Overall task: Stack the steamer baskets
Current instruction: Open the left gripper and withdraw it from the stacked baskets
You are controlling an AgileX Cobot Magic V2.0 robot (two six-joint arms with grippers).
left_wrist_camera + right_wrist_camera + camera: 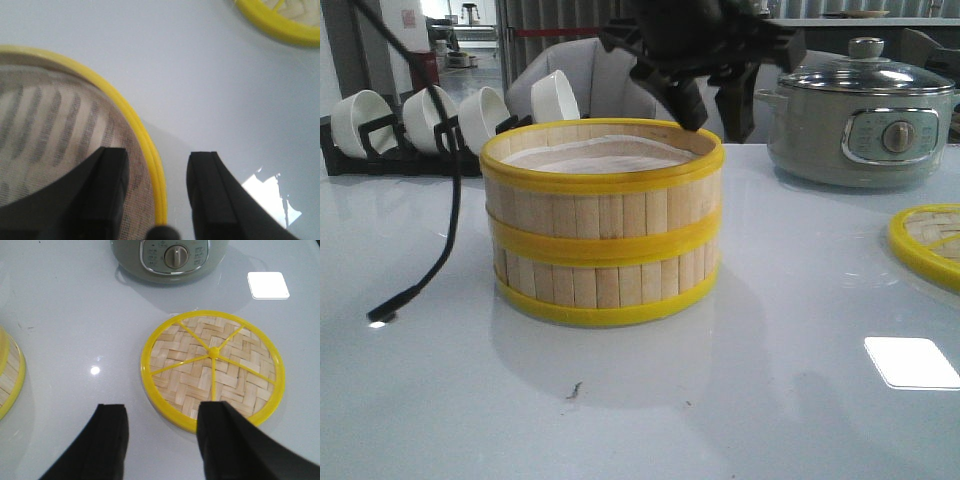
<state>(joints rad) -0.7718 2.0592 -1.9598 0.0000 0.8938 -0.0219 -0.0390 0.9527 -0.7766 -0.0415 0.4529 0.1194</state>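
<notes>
The two baskets (603,222) stand stacked in the middle of the front view, the upper one seated squarely on the lower, their meeting yellow rims forming one band; by the look of it, the stacking itself is done. The left end effector (156,187) hangs at the upper basket's far rim, in the upper centre of the front view. In the left wrist view its fingers are spread and straddle the yellow rim (131,116), one finger over the white liner (50,130), the other outside over the tabletop (200,80); it is released and seems to grip nothing. The risk I see lies here: if this arm pulls away sideways rather than straight up, the inner finger could catch the rim or liner and drag the top basket off-centre, or shove the whole stack. The right end effector (162,432) is also spread and empty, hovering above the tabletop at the near edge of the lid (213,370), at the right in its wrist view, with the pot (170,257) beyond at the top. A careless descent there would knock the lid.
</notes>
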